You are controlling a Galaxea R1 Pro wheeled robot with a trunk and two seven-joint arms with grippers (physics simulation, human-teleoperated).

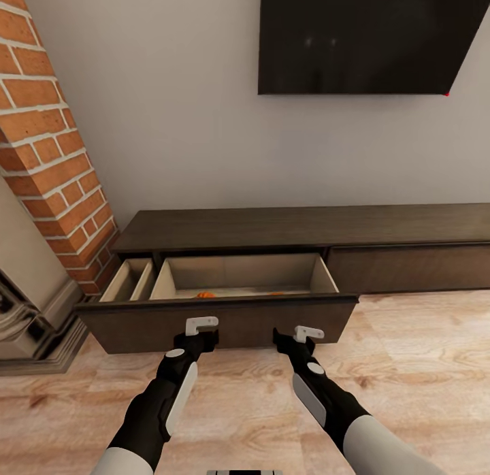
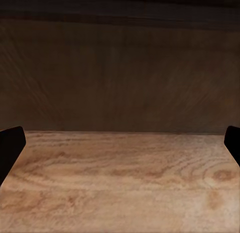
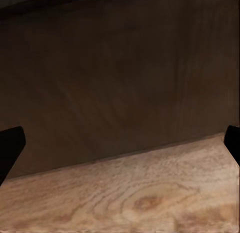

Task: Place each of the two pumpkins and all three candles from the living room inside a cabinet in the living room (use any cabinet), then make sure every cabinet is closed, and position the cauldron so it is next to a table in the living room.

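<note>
Now closing step, I judge: head view has both grippers low at the pulled-out drawer front of the cabinet (image 1: 224,322), left gripper (image 1: 202,336) and right gripper (image 1: 292,339) at its face; two pumpkins (image 1: 205,295) sit inside, beyond the tips. Left wrist view: jaws spread wide, nothing held, drawer front just ahead above the floor (image 2: 120,183). Right wrist view: same, spread and empty. Next needs an even forward push.
</note>
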